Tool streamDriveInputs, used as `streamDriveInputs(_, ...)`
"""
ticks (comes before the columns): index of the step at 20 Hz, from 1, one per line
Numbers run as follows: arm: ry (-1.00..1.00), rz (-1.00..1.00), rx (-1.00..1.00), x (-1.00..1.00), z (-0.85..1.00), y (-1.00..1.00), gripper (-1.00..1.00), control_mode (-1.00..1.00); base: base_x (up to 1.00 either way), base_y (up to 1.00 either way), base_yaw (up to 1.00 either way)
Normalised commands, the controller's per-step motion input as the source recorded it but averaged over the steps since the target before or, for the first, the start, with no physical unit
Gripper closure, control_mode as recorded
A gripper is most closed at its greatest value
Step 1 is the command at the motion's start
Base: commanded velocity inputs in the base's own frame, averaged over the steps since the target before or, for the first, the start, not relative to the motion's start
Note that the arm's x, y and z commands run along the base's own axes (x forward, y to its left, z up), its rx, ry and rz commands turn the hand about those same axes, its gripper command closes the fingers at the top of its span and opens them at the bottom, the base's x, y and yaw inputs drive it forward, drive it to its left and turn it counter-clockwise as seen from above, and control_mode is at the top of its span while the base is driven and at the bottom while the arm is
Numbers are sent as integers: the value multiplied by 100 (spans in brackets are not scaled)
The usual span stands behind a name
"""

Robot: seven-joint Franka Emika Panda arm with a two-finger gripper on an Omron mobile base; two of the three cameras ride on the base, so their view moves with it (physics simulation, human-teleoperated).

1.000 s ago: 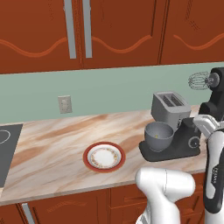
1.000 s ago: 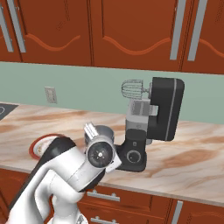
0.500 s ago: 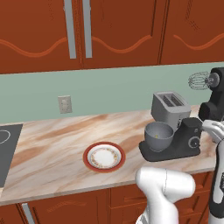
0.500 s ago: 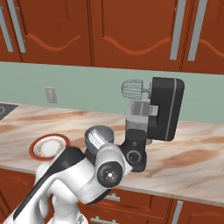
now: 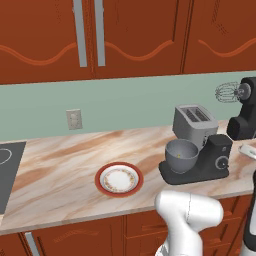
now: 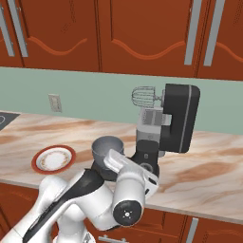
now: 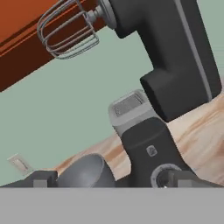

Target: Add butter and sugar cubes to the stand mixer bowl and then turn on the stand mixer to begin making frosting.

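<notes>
Left base view: the stand mixer sits on the counter with its grey bowl on the base, head tilted up

Hand view: the pincer is released, fingertips spread wide; the bowl lies between them, the mixer's dial just ahead near the right tip

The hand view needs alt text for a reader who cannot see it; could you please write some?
A black stand mixer seen close and tilted, its head raised with the wire whisk in the air. Its grey bowl sits low left, a toaster behind the column, and the open pincer points at the base.
</notes>
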Motion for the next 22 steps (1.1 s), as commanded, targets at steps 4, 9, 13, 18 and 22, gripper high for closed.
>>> streamDriveInputs(4, -7, 0, -19, 0, 0, -51, -100, -100, 0, 0, 0)
streamDriveInputs(9, -1, -5, -18, 0, 1, -53, -100, -100, 0, 0, 0)
streamDriveInputs(13, 0, -7, -17, 0, 2, -59, -100, -100, 0, 0, 0)
streamDriveInputs(18, 0, -2, -16, 0, 2, -57, -100, -100, 0, 0, 0)
streamDriveInputs(22, 0, 3, -12, 6, 5, -38, -100, -100, 0, 0, 0)
